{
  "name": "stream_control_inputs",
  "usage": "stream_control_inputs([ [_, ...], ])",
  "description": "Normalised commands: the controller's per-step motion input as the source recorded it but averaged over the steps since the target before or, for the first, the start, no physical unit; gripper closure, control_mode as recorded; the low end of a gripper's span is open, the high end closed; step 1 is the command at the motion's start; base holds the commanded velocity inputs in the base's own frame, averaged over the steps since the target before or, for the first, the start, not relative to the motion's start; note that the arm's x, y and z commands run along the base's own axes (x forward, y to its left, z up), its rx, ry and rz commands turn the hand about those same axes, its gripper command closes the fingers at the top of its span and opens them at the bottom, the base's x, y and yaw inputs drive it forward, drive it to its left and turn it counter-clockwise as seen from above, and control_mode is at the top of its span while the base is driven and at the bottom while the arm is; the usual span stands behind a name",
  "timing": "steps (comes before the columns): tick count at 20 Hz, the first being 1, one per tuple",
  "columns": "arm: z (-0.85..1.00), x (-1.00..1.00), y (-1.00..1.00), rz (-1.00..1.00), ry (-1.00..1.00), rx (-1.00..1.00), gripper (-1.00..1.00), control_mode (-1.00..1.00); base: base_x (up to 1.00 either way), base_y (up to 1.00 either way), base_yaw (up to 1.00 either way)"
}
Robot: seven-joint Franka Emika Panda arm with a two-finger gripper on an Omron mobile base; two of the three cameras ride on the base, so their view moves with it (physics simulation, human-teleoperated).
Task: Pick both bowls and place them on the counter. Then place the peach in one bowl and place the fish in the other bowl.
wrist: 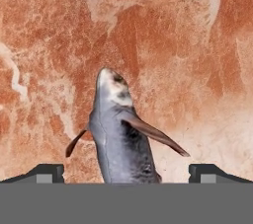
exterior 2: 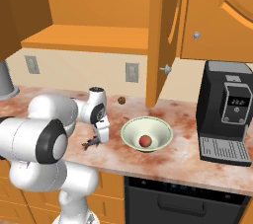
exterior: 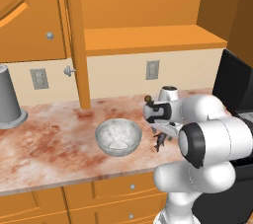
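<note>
Grabbing the fish [wrist: 121, 134] is the step in hand, so with the gripper [wrist: 126, 172] spread wide right over it where it lies on the table [wrist: 188, 45], the jaws should be dropped straight down around its body, then closed gently, honestly.

The white, dark-jointed arm folds at centre left of the right base view, wrist bent downward. Its 2-finger gripper [exterior 2: 100, 138] points down, jaws spread wide, dark fingertips [wrist: 47, 172] far apart.
</note>
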Motion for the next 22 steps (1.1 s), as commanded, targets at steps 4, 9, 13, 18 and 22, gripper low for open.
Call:
stream_control_inputs([
  [4,-0.25,0.00,0.00,0.00,0.00,0.00,-1.00,-1.00,0.00,0.00,0.00],
  [9,-0.24,0.00,0.03,0.00,0.00,0.00,-1.00,-1.00,0.00,0.00,0.00],
  [13,-0.26,0.00,0.13,0.00,0.00,0.00,1.00,-1.00,0.00,0.00,0.00],
  [18,-0.12,0.00,0.05,0.00,0.01,0.00,1.00,-1.00,0.00,0.00,0.00],
  [22,0.00,0.00,0.01,0.00,0.00,0.00,1.00,-1.00,0.00,0.00,0.00],
])
